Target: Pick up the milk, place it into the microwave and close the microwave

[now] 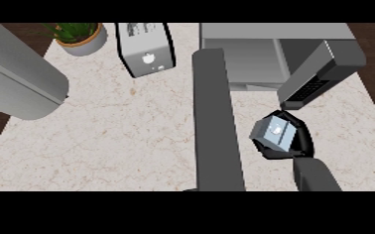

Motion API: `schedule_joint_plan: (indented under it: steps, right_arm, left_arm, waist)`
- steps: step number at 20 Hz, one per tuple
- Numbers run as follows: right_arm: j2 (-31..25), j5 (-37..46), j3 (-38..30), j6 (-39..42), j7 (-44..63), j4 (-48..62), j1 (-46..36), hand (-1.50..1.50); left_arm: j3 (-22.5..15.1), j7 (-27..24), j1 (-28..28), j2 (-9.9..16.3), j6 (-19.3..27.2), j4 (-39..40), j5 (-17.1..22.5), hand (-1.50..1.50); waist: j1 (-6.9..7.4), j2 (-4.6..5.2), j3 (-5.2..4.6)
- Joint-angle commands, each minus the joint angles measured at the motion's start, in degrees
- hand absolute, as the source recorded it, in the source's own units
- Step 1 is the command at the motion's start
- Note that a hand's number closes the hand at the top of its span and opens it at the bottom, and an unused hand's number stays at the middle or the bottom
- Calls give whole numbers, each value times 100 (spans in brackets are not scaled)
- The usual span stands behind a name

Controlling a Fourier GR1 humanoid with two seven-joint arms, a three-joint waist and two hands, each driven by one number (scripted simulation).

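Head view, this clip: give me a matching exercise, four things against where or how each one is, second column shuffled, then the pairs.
Things:
1. milk carton
2. potted plant
3. microwave control panel
4. microwave door

Place or state:
A. at the view's right
B. top left corner of the counter
C. held in the right robot hand
D. stretched up the middle of the view

Pairs: 1-C, 2-B, 3-A, 4-D

Even, soft light; faint shadows, no glare or blur
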Motion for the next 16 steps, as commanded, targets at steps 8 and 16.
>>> schedule_joint_plan:
  steps: [8, 16]
  right_arm:
    - [441, 18, 621, -366, 1242, -2259, 529, 150]
    - [382, 164, 574, -961, 2562, -2304, -851, 150]
  left_arm:
    - [394, 24, -45, 118, -225, 270, 122, -150]
    - [290, 160, -15, -129, -138, -76, 71, -150]
  waist:
    - [-44, -11, -3]
    - [10, 2, 0]
